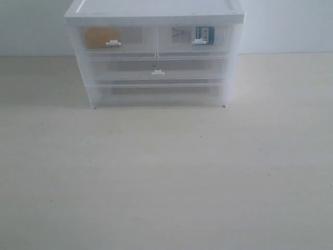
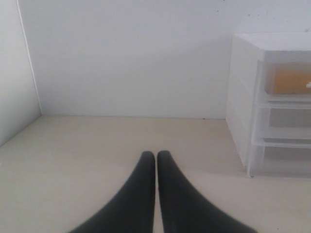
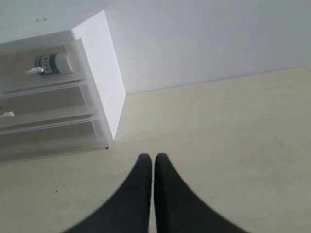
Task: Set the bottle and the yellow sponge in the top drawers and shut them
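Note:
The white-topped drawer unit (image 1: 156, 10) stands at the back of the table. Its two top drawers are pushed in flush. The yellow sponge (image 1: 97, 37) shows through the left top drawer (image 1: 115, 38), and also as an orange patch (image 2: 289, 80) in the left wrist view. The bottle (image 1: 203, 35) lies on its side in the right top drawer (image 1: 193, 38), visible too in the right wrist view (image 3: 52, 63). My left gripper (image 2: 156, 156) is shut and empty, well off to the side of the unit. My right gripper (image 3: 153, 158) is shut and empty, off the unit's other side. Neither gripper shows in the exterior view.
Below the top drawers are two full-width drawers (image 1: 157, 69), both pushed in. A pale wooden table (image 1: 166, 177) stretches in front of the unit. A white wall (image 2: 126, 58) runs behind, with a side panel (image 2: 14, 73) beyond the left gripper.

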